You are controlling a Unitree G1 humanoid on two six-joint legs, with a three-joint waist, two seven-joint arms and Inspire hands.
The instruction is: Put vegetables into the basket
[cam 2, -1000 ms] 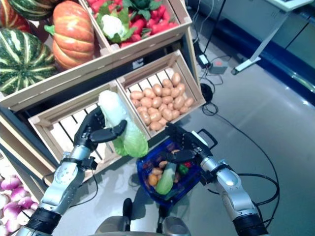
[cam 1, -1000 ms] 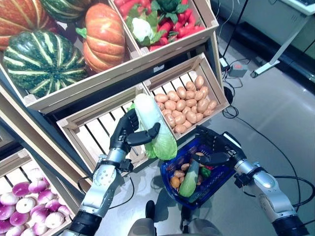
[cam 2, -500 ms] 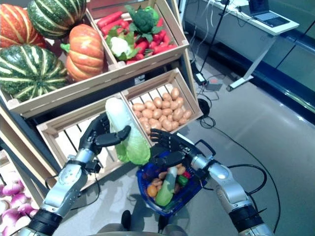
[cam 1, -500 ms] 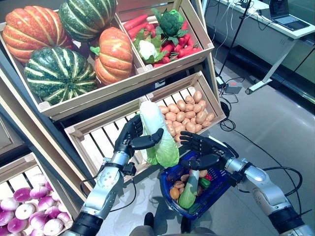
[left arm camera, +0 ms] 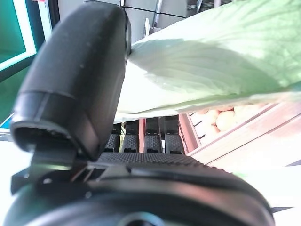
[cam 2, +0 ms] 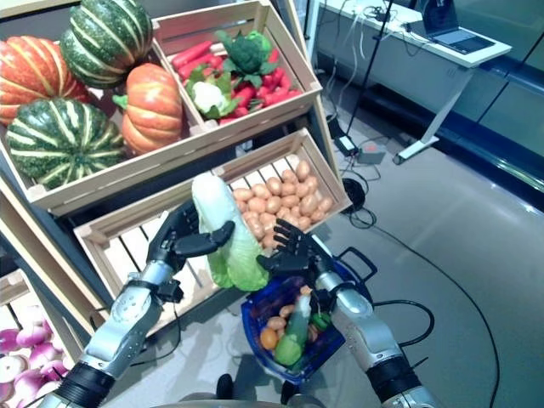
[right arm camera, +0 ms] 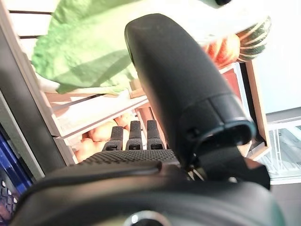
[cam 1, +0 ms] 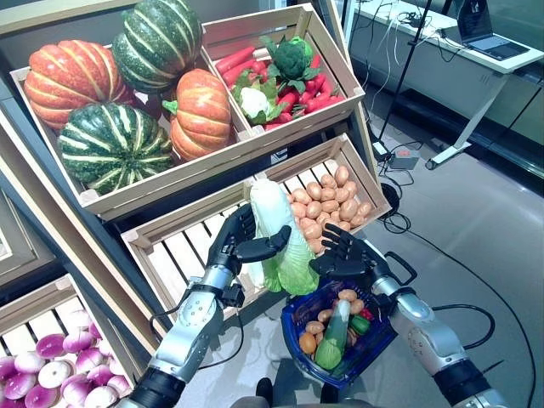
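Observation:
My left hand point(cam 1: 236, 246) is shut on a pale green napa cabbage point(cam 1: 276, 238) and holds it upright in the air in front of the stand's lower crates, just left of and above the blue basket point(cam 1: 297, 323). The cabbage's leaf shows close in the left wrist view point(left arm camera: 211, 61) past the thumb point(left arm camera: 75, 80). My right hand point(cam 1: 344, 255) is open, fingers straight, above the basket's far rim and close beside the cabbage's leafy end. The basket stands on the floor and holds a green cucumber point(cam 1: 331, 336), a green pepper, orange and brown round vegetables.
The wooden vegetable stand point(cam 1: 212, 161) rises to the left and behind, with a crate of potatoes point(cam 1: 327, 200) right behind the hands. A white desk point(cam 1: 442, 59) and cables lie at the back right. Grey floor point(cam 1: 476, 229) spreads to the right.
The camera has tilted up, showing more of the stand. My right hand has moved left and up, closer to the cabbage. My left hand still holds the cabbage near the basket.

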